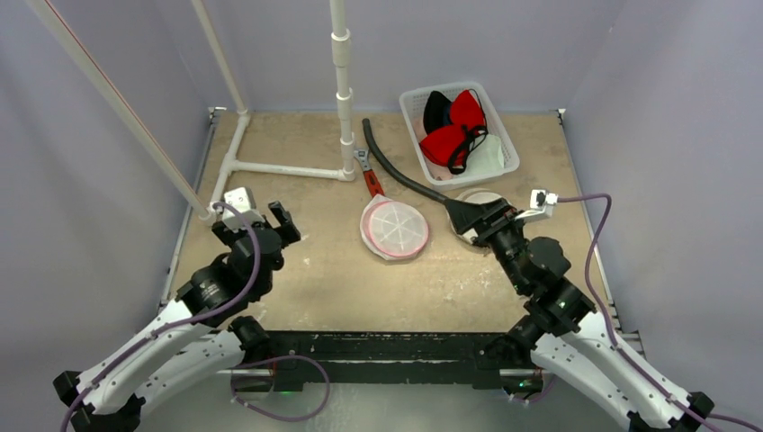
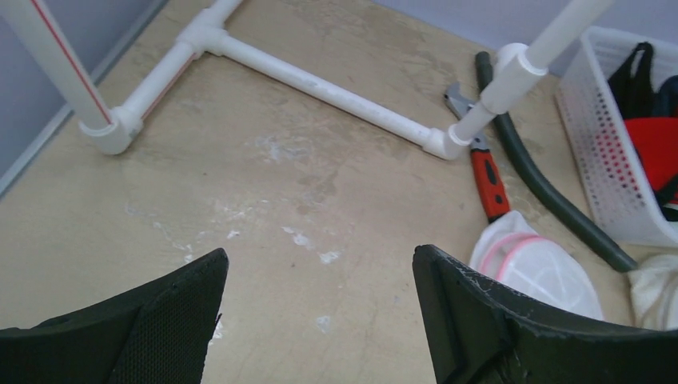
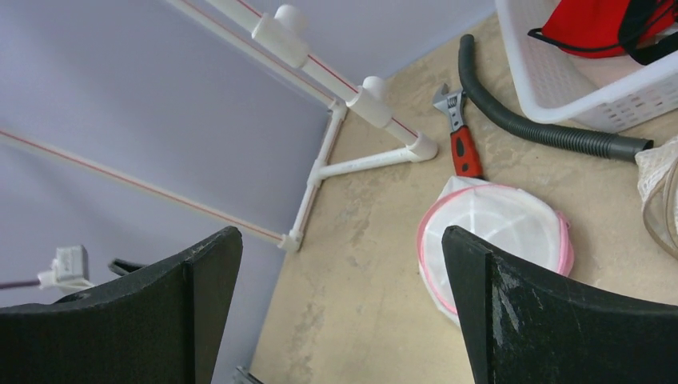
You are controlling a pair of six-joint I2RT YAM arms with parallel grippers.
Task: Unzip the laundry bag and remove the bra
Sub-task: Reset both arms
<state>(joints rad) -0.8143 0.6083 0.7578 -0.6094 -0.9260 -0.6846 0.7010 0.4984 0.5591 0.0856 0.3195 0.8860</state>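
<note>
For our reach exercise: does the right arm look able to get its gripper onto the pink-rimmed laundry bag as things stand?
Probably yes. The right gripper is open and empty high above the table, to the right of the laundry bag; the wrench and hose lie beyond the bag, out of the way.

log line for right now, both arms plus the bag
left fingers: open, empty | right fingers: open, empty | laundry bag: flat on table, apart from both | red bra: in white basket
</note>
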